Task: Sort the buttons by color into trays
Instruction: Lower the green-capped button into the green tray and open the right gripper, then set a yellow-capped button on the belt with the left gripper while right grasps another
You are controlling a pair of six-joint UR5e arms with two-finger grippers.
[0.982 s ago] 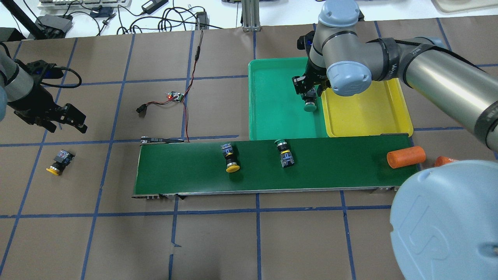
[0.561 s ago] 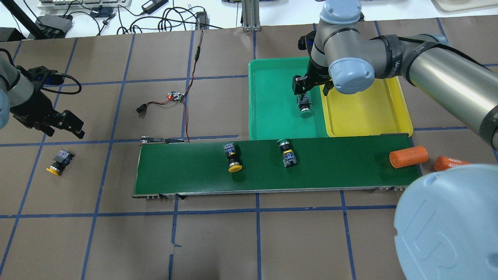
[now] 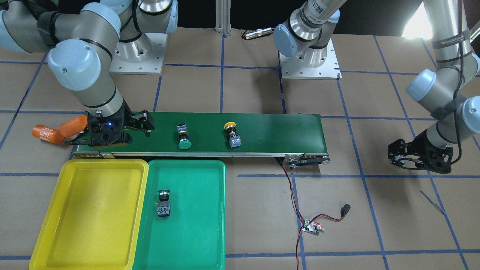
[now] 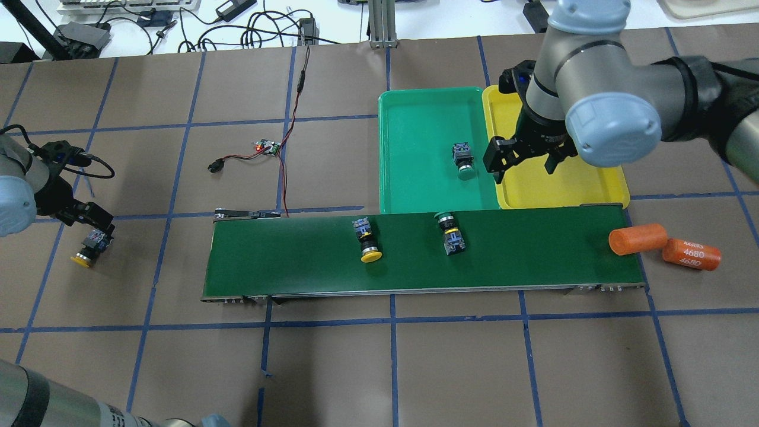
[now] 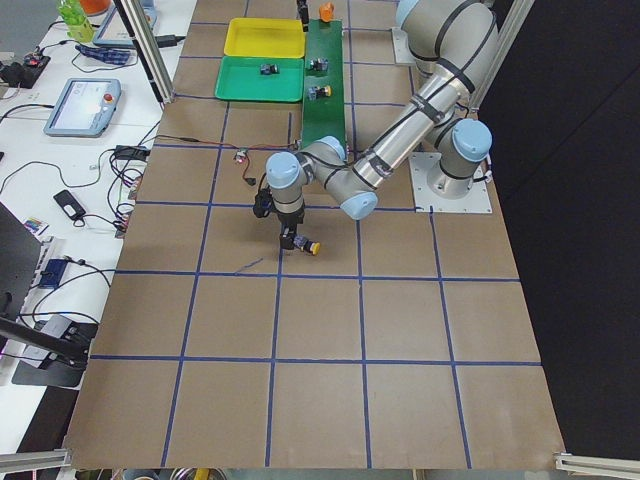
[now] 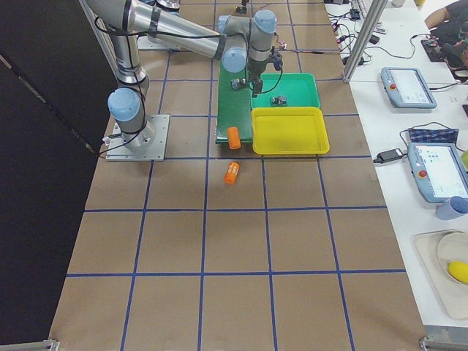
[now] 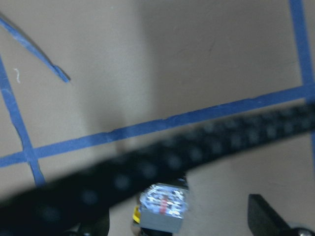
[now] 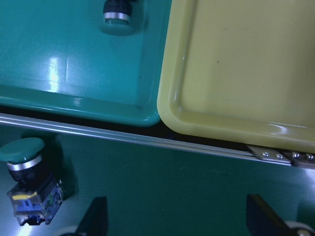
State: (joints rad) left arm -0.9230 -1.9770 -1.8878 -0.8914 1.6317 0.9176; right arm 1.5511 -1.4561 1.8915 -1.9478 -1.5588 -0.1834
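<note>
Green button (image 4: 464, 160) now lies loose in green tray (image 4: 409, 118), sorted; right hand (image 4: 525, 165), spread apart and empty, has drawn off to its 3 o'clock. Left hand (image 4: 92, 228), spread apart, has dropped over yellow button (image 4: 88, 249) on desk (image 4: 178, 356).

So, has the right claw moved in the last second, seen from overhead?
Yes. In the overhead view the right claw has left the green tray and now sits rightward, over the left edge of the yellow tray.

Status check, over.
Left gripper open over yellow-capped push-button on table. Right gripper open, empty. One green-capped push-button in green plastic tray; one more and a yellow-capped one on dark-green conveyor belt. Nothing obstructing.
</note>
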